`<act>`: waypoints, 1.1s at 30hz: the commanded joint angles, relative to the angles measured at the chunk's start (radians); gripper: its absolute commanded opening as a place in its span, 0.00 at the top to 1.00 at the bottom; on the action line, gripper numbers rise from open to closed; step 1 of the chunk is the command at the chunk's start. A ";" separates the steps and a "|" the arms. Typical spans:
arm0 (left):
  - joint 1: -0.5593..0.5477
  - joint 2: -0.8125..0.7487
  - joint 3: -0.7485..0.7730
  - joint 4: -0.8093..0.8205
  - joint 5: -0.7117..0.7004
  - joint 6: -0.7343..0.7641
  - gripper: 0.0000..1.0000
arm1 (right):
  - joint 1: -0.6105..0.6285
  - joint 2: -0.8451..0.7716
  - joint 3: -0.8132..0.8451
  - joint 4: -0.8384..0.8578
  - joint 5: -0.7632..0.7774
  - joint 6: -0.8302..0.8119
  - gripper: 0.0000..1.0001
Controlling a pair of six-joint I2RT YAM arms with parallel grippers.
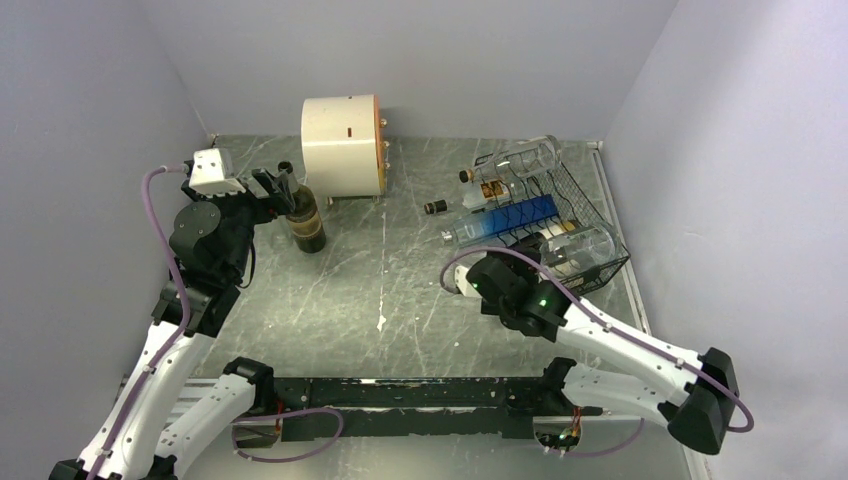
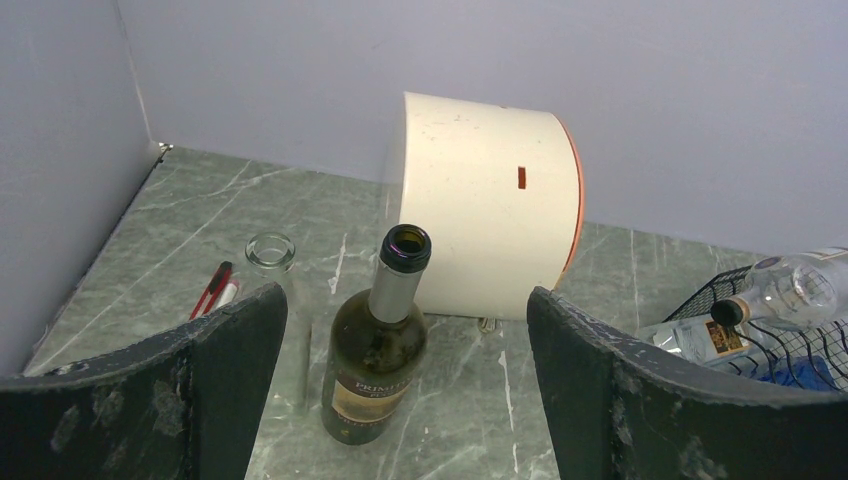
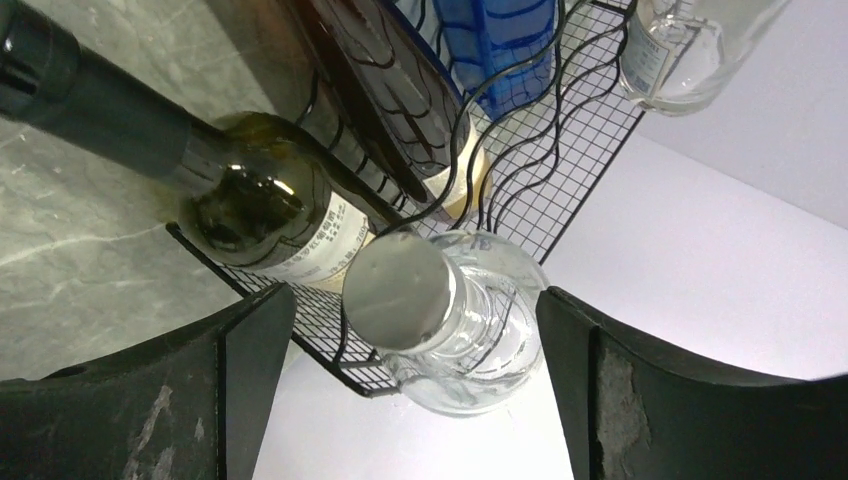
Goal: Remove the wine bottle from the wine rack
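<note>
text "primi…", partly legible | on label | standing wine bottle [image 2: 372, 372]

The right gripper [image 3: 410, 335] has its two dark fingers [image 3: 200, 390] spread wide across the lower corners of the frame. Between them, touching neither, is the silver cap of a clear bottle [image 3: 400, 290] lying in the black wire wine rack [image 3: 580, 150]. Just left of it lies the dark green wine bottle [image 3: 250, 205], neck reaching to the upper left over the marble table [image 3: 70, 280]. A blue-labelled bottle [image 3: 500, 40] sits at top centre and another clear one [image 3: 680, 50] at upper right.
</note>
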 commanded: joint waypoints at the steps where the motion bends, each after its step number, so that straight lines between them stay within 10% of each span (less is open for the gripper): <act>1: -0.010 -0.004 0.008 0.031 0.016 0.004 0.07 | -0.017 -0.066 -0.048 0.016 -0.004 -0.106 0.07; 33: -0.012 -0.008 0.007 0.030 0.010 0.008 0.07 | -0.244 0.014 -0.178 0.431 -0.014 -0.442 0.34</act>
